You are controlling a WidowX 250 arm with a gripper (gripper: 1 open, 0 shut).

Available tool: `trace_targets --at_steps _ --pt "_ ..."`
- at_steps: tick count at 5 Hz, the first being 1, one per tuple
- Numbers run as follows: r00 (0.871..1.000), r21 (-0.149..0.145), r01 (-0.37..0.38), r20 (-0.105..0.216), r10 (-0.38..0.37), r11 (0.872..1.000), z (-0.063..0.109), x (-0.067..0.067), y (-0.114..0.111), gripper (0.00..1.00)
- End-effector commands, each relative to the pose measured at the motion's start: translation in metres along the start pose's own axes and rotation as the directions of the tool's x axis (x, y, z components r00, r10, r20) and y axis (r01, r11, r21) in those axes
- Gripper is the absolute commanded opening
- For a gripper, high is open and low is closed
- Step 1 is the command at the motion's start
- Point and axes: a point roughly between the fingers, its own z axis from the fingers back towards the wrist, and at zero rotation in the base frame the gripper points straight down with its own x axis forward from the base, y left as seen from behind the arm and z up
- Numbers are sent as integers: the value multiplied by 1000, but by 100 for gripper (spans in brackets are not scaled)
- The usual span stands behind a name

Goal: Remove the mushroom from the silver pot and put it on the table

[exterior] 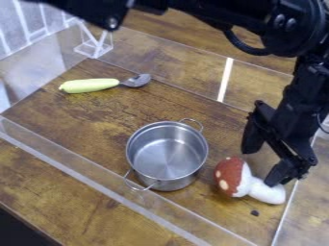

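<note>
The mushroom [233,177], with a reddish-brown cap and a white stem, lies on its side on the table [77,125], just right of the silver pot [167,154]. The pot stands upright and shows only its bare shiny bottom. My gripper [274,157] points down right beside the mushroom, on its right. It is open, and its lower finger [286,171] covers part of the white stem. Whether the finger touches the stem I cannot tell.
A yellow-handled spoon [100,85] lies at the back left of the table. Clear acrylic walls [71,159] edge the tabletop, with one close in front of the pot and the mushroom. The arm's dark links cross the top right of the view.
</note>
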Motion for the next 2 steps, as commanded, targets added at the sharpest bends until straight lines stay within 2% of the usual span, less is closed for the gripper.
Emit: trace_targets --at_steps 1,2 --pt "998 10 48 45 -48 999 6 6 -7 100" --pt "999 -2 12 36 -12 1000 3 5 -12 0"
